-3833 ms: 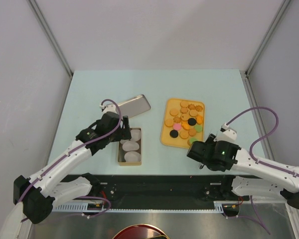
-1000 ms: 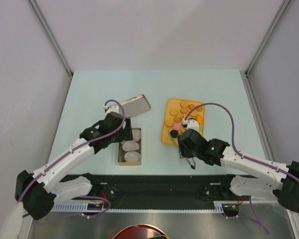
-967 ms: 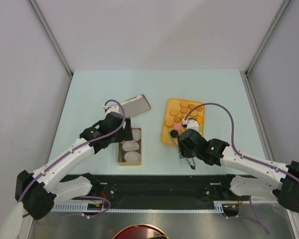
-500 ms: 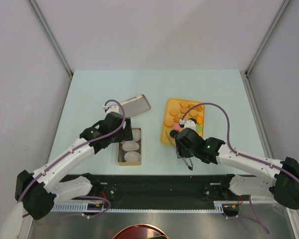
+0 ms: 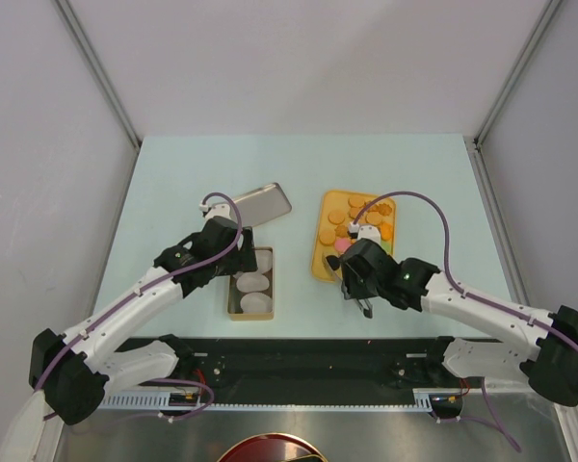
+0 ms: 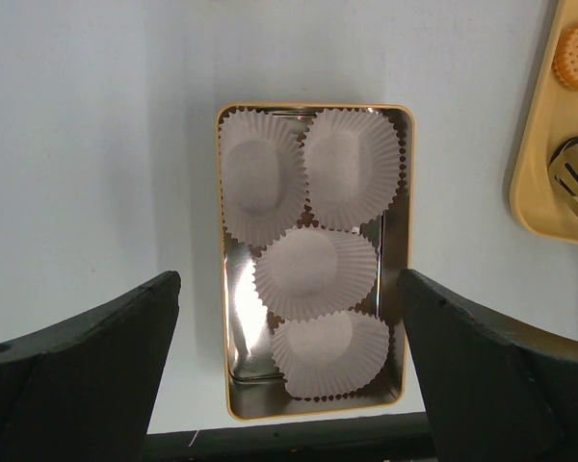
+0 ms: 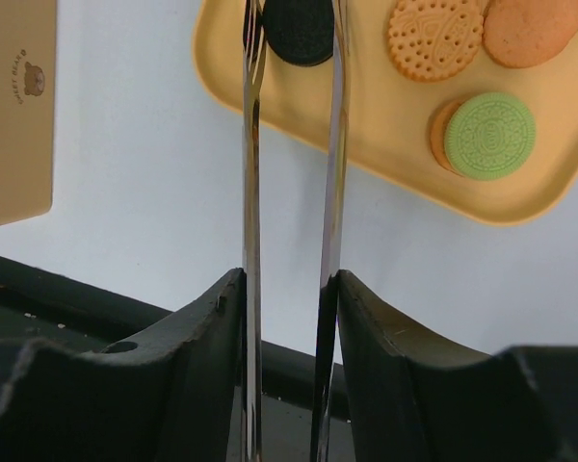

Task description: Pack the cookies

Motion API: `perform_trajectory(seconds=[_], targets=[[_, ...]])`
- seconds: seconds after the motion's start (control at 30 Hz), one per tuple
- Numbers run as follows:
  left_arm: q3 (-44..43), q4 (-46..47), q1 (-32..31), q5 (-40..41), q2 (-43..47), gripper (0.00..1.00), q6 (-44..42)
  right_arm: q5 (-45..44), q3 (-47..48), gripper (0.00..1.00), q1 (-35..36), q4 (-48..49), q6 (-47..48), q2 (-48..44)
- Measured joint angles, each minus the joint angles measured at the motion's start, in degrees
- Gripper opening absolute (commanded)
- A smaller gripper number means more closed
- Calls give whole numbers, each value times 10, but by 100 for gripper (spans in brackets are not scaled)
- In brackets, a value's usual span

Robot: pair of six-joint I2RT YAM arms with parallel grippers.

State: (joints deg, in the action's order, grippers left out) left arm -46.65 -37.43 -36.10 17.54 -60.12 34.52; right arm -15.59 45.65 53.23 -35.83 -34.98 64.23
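While the bench (image 5: 173, 173) holds tin (image 6: 407, 241) and yellow tray (image 7: 366, 115) side by side, we see the cookies (image 5: 354, 205) all on the tray. Our left fingers (image 6: 87, 375) hang spread wide over the tin. Our right fingers (image 7: 197, 375), nearer, squeeze tongs (image 7: 251, 192) whose tips straddle the black cookie (image 7: 299, 31) straight ahead.

The pale table (image 5: 173, 173) bears a tin (image 6: 241, 322), lid (image 5: 260, 204) and yellow tray (image 7: 366, 115).

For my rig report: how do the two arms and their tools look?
The left arm and right arm have white links and black joints, each trailing a purple cable. The left tool and right tool are black, with broad wedge-shaped fingers. A green light glows near the right wrist.
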Motion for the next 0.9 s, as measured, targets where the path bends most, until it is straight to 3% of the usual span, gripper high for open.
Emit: perform_trajectory(seconds=[0.6, 0.9], targets=[[-39, -38, 0, 29, 17, 100, 5, -26, 126, 42, 45, -38, 11, -20], [-40, -61, 31, 49, 84, 100, 12, 3, 189, 42, 91, 24, 40, 97]])
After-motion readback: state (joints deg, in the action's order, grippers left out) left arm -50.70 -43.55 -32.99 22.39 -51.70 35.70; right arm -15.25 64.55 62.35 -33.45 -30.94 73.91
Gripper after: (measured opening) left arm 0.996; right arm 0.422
